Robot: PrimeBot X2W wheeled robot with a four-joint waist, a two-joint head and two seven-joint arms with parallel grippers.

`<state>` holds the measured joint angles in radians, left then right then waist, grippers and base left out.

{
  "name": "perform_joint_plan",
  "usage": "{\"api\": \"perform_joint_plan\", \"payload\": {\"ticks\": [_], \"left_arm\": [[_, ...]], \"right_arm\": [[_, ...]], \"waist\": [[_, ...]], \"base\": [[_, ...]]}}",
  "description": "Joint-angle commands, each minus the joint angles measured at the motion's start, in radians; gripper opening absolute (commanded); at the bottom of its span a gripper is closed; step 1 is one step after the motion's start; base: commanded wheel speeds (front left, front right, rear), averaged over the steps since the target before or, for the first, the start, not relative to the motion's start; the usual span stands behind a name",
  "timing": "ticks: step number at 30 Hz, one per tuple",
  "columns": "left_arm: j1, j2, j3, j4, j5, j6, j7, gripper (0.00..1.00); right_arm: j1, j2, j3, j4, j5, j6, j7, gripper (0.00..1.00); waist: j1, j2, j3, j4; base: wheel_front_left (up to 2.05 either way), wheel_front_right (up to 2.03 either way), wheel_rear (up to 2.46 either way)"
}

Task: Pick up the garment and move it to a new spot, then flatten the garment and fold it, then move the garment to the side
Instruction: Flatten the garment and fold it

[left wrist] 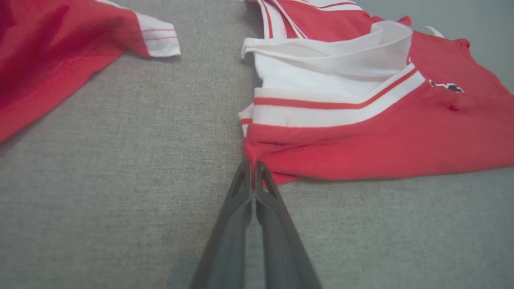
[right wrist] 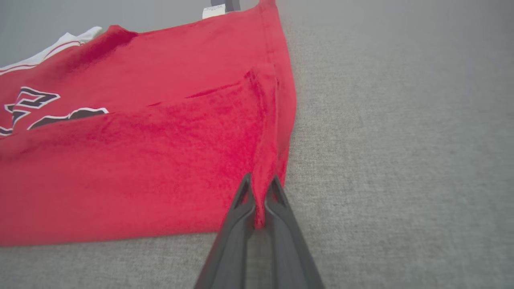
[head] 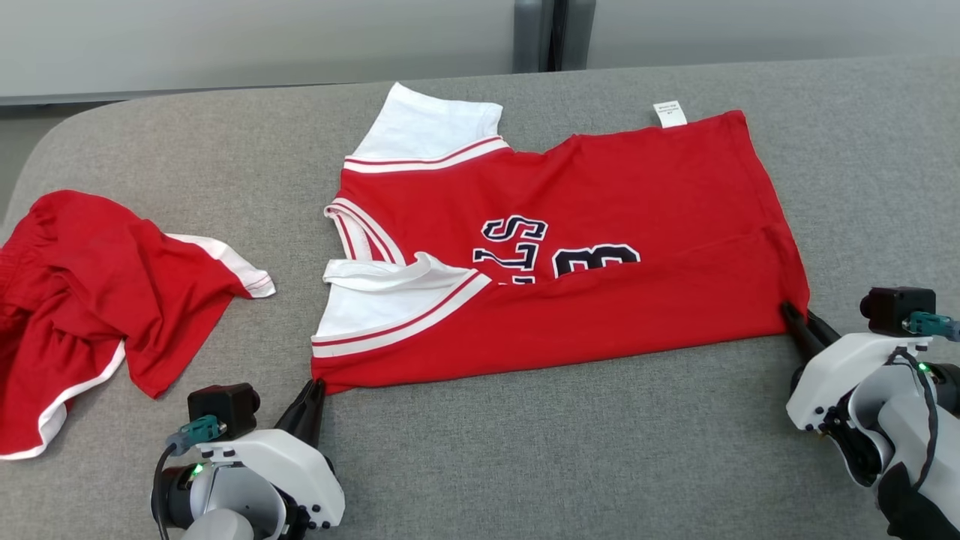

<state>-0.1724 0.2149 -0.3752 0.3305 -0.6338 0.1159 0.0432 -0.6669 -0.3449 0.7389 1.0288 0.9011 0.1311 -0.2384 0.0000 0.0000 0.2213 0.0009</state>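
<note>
Jersey: the red jersey [head: 600, 300] lies across the middle of the grey table [head: 525, 457], neck end toward the robot's left and hem toward its right. Its near long edge is doubled over, covering the lower part of the dark lettering.
Sleeves: white with red stripes, one at the far side and one at the near side of the neck end.
Care label: a small white tag [head: 670, 114] sticks out past the far edge near the hem.
Left gripper: the left gripper [head: 313, 386] has its fingers pressed together on the jersey's near corner at the neck end, and the cloth puckers toward the tips.
Right gripper: the right gripper [head: 787, 307] pinches the near hem corner (a ridge of red cloth stands between its nearly closed fingers).
Shorts: a crumpled pair of red shorts [head: 82, 285] with white trim lies apart from the jersey at the table's left end.
</note>
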Motion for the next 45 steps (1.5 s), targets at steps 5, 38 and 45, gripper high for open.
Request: {"api": "perform_joint_plan", "payload": {"ticks": [5,38,45], "left_arm": [[0.029,0.017,-0.001,-0.011,-0.007,0.002,-0.008,0.0],[0.36,0.047,-0.036,-0.328,-0.089,0.117,0.147,0.33],[0.333,0.04,-0.003,-0.321,-0.056,0.146,0.06,1.0]], "right_arm": [[0.054,-0.035,0.001,-0.013,0.019,-0.001,-0.023,0.0],[0.421,-0.199,-0.048,-0.283,0.1,-0.001,0.015,1.0],[0.431,-0.215,-0.146,-0.278,0.039,-0.001,-0.019,1.0]], "waist": [[0.0,0.0,-0.032,-0.002],[0.0,0.0,-0.156,0.015],[0.0,0.0,-0.181,0.011]], "base": [[0.0,0.0,0.0],[0.0,0.0,0.0],[0.0,0.0,0.0]]}}
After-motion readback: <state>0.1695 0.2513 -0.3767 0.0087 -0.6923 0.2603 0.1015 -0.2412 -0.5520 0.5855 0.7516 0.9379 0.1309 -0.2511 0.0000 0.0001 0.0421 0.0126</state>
